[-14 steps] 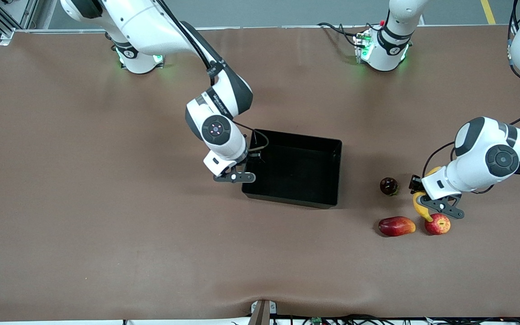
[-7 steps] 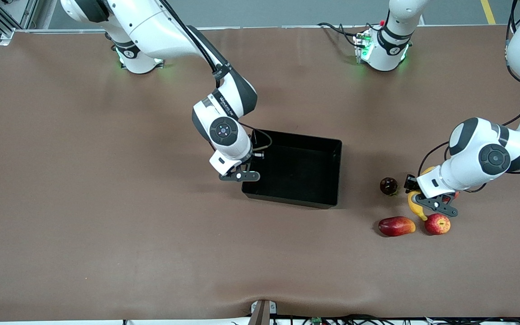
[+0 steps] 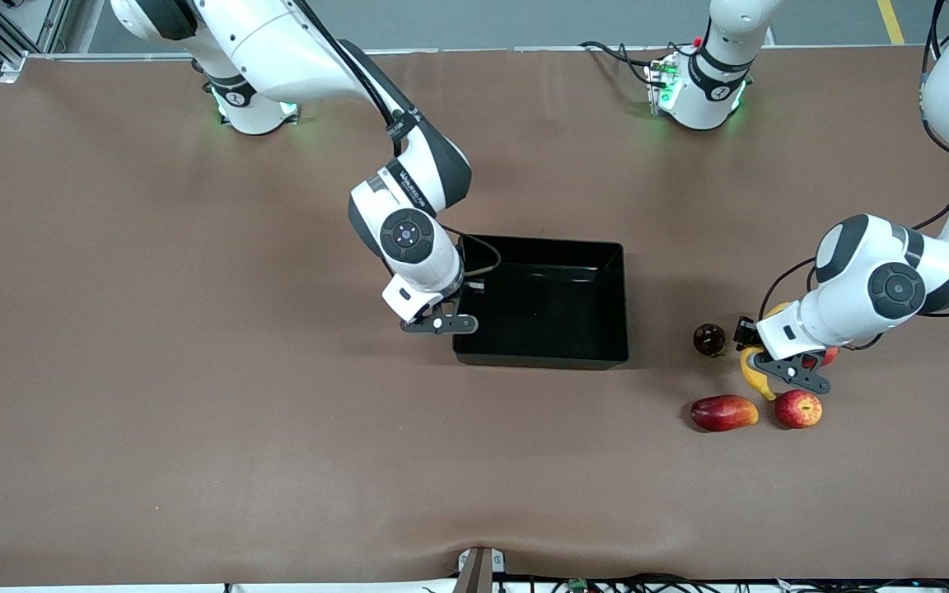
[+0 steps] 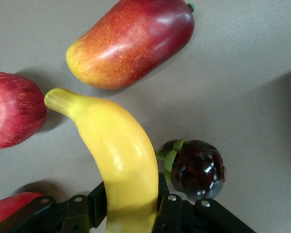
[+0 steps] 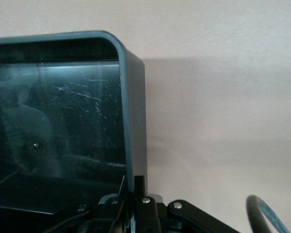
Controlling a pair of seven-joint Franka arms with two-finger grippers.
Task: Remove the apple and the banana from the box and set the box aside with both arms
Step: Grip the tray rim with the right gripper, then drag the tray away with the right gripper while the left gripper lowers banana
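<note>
Nearest the front camera, toward the left arm's end of the brown matte worktop (image 3: 194, 412), lie a red mango-shaped fruit (image 3: 723, 413) with a glossy skin fading to orange at one end, and beside it the small round red apple (image 3: 798, 408) with yellowish flecks. Just farther back, the left tool (image 3: 786, 368) pinches the banana (image 3: 756, 375) across its thick middle; the banana is smooth, yellow and curved, and its stem tip sits just beside the apple. A small dark glossy round fruit (image 3: 709, 339) with a green calyx lies next to the banana, and another red fruit (image 3: 829, 356) shows partly under the left arm. Mid-worktop stands the box (image 3: 542, 301), glossy black plastic, rectangular with rounded corners, low walls, fine scratches on its floor; nothing lies in it. The right tool (image 3: 440, 323) is pressed together on the box's wall at the end toward the right arm.
</note>
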